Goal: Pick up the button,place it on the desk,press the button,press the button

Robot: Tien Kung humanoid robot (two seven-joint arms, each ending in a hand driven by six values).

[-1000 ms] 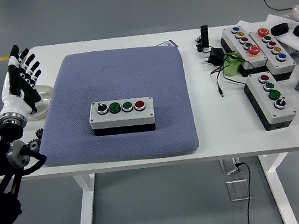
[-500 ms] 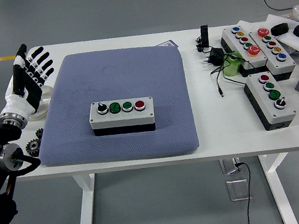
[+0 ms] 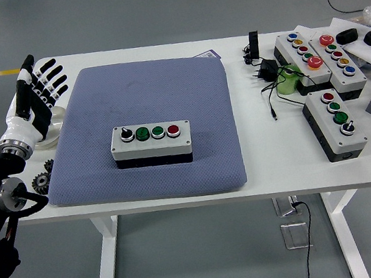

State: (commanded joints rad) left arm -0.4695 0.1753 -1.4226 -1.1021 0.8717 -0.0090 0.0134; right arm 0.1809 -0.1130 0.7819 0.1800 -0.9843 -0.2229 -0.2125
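Since half a second ago your left hand (image 3: 33, 98) has barely shifted, hovering at the table's (image 3: 258, 163) left edge, fingers spread, holding nothing. You have open mat around the button box (image 3: 151, 144), which sits mid blue mat (image 3: 144, 89). Spare button boxes (image 3: 323, 85) crowd the right side.

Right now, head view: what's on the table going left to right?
left hand → blue pad carrying a button box → black plug → button box with black selector at the right
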